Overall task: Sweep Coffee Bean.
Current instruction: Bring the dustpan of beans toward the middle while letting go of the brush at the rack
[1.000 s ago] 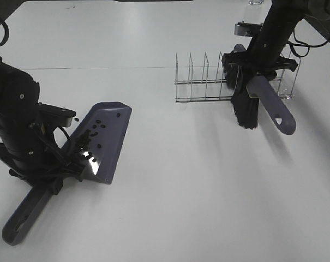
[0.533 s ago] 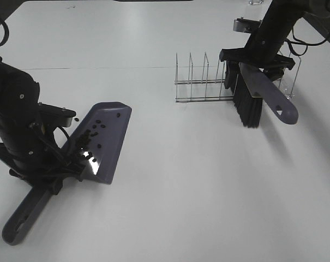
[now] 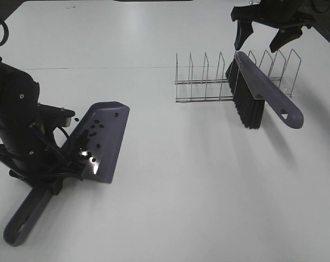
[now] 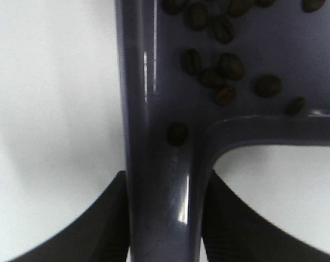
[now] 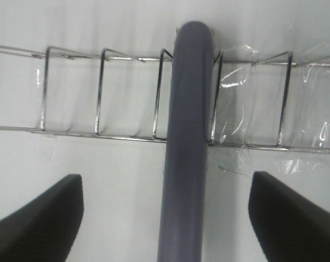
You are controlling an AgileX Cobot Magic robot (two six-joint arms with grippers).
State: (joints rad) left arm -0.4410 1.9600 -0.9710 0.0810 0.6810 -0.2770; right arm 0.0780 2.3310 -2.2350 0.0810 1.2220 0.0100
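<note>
Left gripper (image 4: 163, 218) is clamped on the dustpan (image 3: 102, 141) handle at near left. The beans (image 3: 93, 132) lie in the pan, so keeping it level should stop them rolling out. Far right, the right gripper (image 3: 267, 34) hangs open and empty above the brush (image 3: 263, 93), which leans in the wire rack (image 3: 205, 82). Nothing stands between them.
</note>
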